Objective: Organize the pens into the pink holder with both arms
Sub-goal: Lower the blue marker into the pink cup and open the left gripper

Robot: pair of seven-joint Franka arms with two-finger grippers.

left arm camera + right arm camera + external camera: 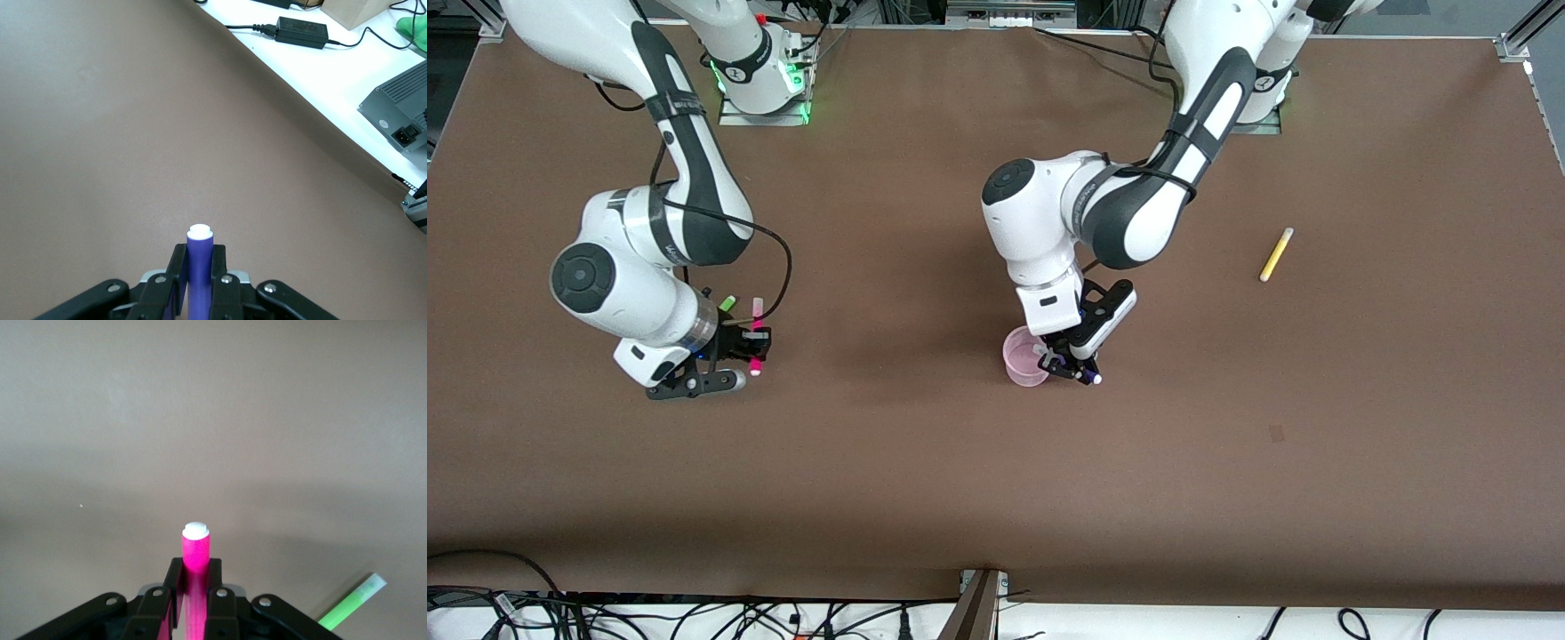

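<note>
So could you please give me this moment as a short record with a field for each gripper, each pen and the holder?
left gripper: beside the pink holder, fingers shut on the purple pen
right gripper: toward the right arm's end of the table, fingers shut on the pink pen
green pen: on the table by the right gripper
yellow pen: lying alone toward the left arm's end
pink holder: upright on the table; no pen seen in it
</note>
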